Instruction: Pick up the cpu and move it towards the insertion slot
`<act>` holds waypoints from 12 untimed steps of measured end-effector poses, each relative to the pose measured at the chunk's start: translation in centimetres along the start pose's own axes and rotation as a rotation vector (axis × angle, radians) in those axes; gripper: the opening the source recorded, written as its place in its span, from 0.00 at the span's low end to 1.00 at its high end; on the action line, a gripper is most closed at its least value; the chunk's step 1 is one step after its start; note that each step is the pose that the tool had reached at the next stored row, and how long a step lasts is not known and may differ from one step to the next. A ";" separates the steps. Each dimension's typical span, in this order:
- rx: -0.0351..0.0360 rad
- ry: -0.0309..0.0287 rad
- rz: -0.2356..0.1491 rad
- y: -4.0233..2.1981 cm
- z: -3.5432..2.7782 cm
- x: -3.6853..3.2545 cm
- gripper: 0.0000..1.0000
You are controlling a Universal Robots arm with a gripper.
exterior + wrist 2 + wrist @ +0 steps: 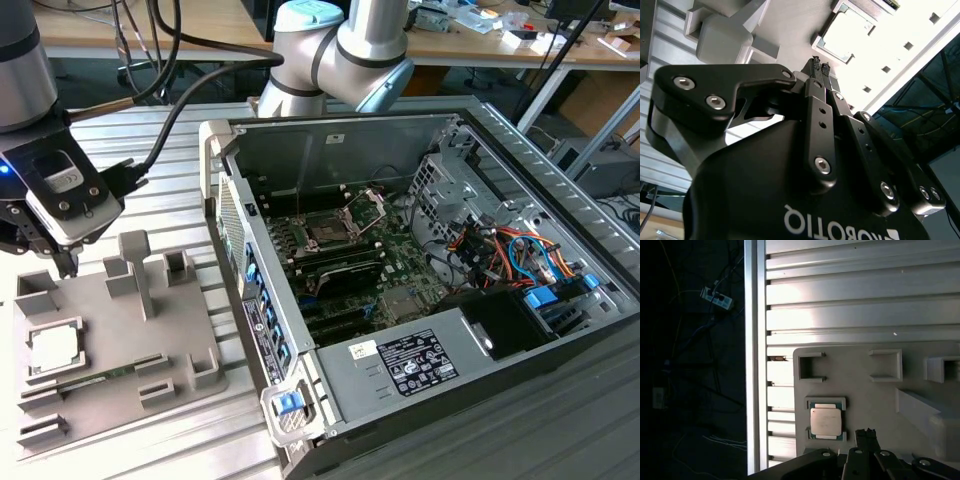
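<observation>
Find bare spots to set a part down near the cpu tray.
Free: slatted table beyond the grey tray, up to the computer case wall; dark tabletop beside the case, exterior view's lower right. Crowded: tray posts around the cpu; inside the case.

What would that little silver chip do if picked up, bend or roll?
The cpu looks flat and thin with a metal top, so it is probably stiff, light and unlikely to roll. Its smooth top may be slippery. It sits in a recess of the grey holder, so pushing likely won't slide it.
</observation>
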State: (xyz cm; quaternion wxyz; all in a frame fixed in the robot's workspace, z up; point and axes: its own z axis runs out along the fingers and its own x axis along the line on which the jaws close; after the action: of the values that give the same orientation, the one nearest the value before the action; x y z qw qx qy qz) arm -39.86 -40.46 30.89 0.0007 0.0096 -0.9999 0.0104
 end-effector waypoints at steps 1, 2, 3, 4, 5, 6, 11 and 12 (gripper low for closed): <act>0.0001 0.0000 0.000 0.00 0.03 0.00 0.11; 0.0001 0.0000 0.000 0.00 0.04 0.00 0.11; 0.0001 0.0000 0.000 0.00 0.05 0.00 0.11; 0.0001 0.0000 0.000 0.00 0.07 0.00 0.11; 0.0002 0.0000 0.000 0.00 0.08 0.00 0.11; 0.0002 0.0000 0.000 0.00 0.10 0.00 0.11; 0.0005 0.0000 0.000 0.01 0.25 0.00 0.11; 0.0006 0.0000 0.000 0.01 0.27 0.00 0.11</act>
State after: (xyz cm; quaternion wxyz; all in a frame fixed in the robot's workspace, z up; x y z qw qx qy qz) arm -39.86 -40.46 30.62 0.0007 0.0095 -0.9999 0.0106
